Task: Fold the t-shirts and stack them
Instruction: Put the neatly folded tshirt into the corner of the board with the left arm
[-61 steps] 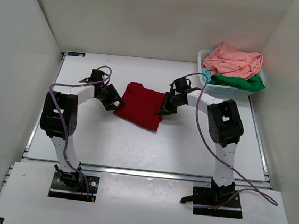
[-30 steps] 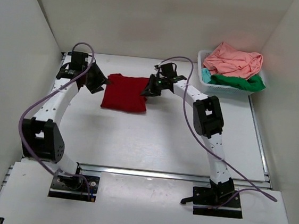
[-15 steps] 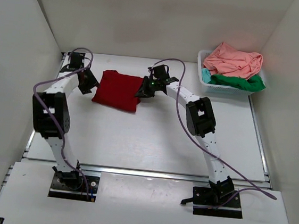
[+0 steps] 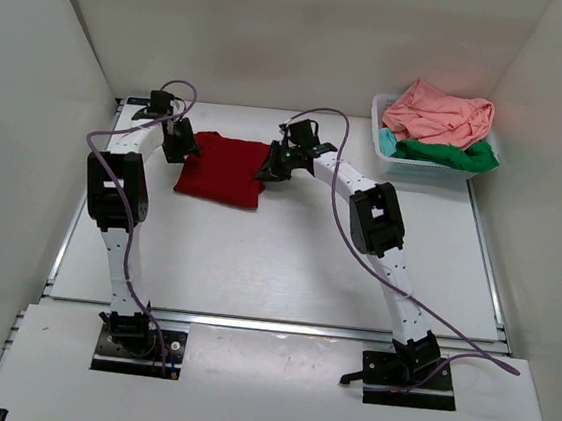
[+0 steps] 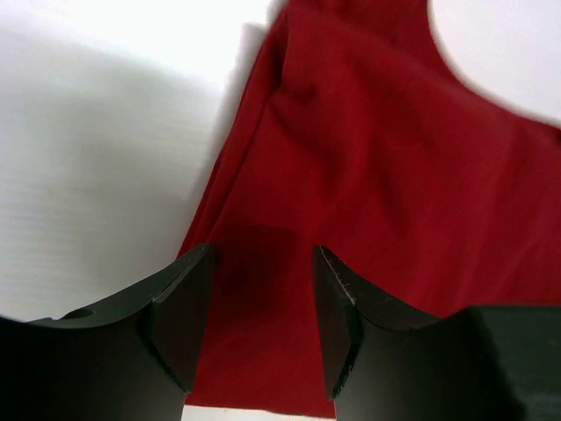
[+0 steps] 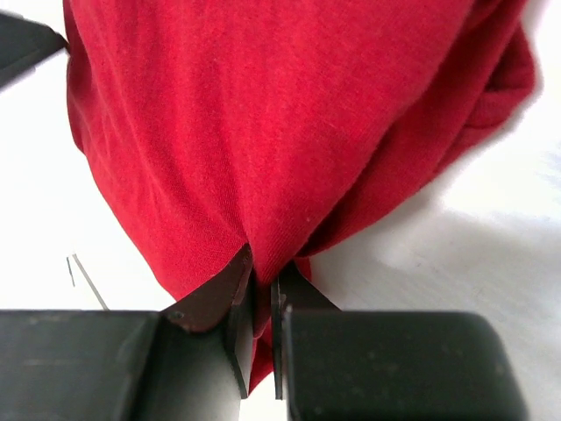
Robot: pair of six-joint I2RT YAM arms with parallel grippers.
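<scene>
Lying between the left gripper [image 4: 180, 145] and the right gripper [image 4: 268, 167], the red shirt [image 4: 223, 169] has bare table [image 4: 287, 251] on its near side. The basket [image 4: 380, 105] stands well to the right.

Left wrist: the left gripper [image 5: 263, 254] holds its jaws apart over the red shirt's [image 5: 394, 175] edge.

Right wrist: the right gripper [image 6: 260, 281] pinches the red shirt's [image 6: 263, 114] hem.

The left gripper has come closer to the shirt's corner.

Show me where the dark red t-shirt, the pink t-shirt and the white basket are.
dark red t-shirt [image 4: 223, 169]: top view, on the middle of the folded cloth.
pink t-shirt [image 4: 440, 115]: top view, on the middle of the crumpled heap.
white basket [image 4: 421, 170]: top view, on its near wall.
</scene>
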